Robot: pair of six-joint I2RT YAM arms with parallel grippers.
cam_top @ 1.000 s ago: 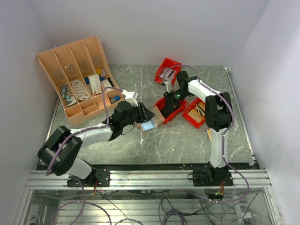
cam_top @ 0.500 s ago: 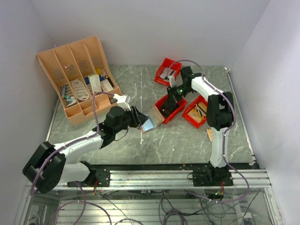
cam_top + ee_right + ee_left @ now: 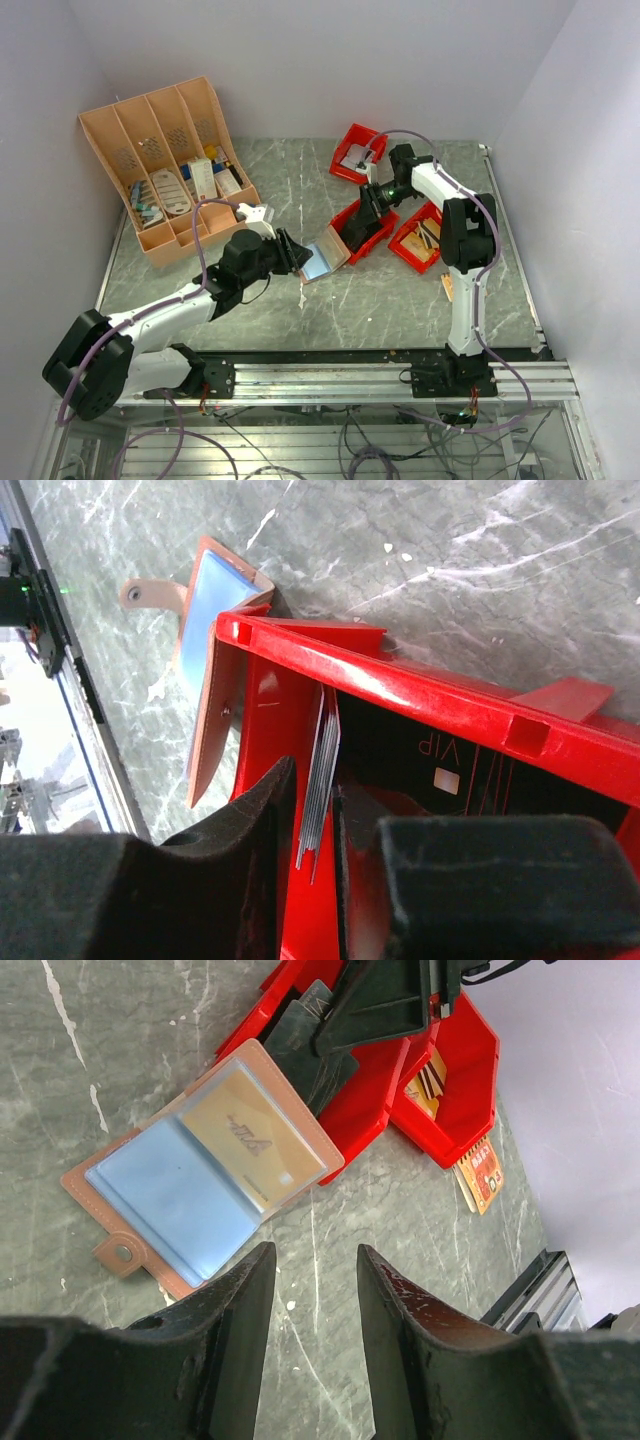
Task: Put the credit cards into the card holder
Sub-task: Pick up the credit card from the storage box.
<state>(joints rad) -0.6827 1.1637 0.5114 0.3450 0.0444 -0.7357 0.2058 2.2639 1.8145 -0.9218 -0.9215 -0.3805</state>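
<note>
Top view, card holder (image 3: 322, 258): lies open near the middle of the table (image 3: 400, 300), with its far edge propped on the near corner of the middle red bin (image 3: 378, 236). Its pockets are too small to read here.
Top view, left gripper (image 3: 293, 250): low over the table, just left of the card holder. Its own body hides the jaw gap.
Top view, right gripper (image 3: 365, 208): dipped into the middle red bin, the fingers lost against the dark arm.
Top view, surroundings: organiser rack (image 3: 165, 170) at far left, well apart. A far red bin (image 3: 358, 150) and a right red bin (image 3: 418, 240) sit near the middle one. An orange card (image 3: 446, 287) lies on the table beside the right arm, partly behind it.
Left wrist, card holder (image 3: 190, 1185): spread open with its clear pockets facing up. One pocket holds a tan card (image 3: 250, 1140). The other looks pale blue and its content is unclear. The snap tab (image 3: 120, 1252) sticks out at the near corner.
Left wrist, left gripper (image 3: 313, 1260): jaws apart, with only bare table between them. The card holder lies just beyond the fingertips, untouched.
Left wrist, right gripper (image 3: 380, 1000): a dark shape in the bin, cut off by the top edge.
Right wrist, right gripper (image 3: 315, 780): jaws narrow, with a thin stack of credit cards (image 3: 322, 750) standing edge-on between them inside the bin. I cannot tell whether the pads press on the stack. The fingers are blurred, close to the lens.
Right wrist, card holder (image 3: 210, 670): outside the bin wall and leaning on it, seen nearly edge-on.
</note>
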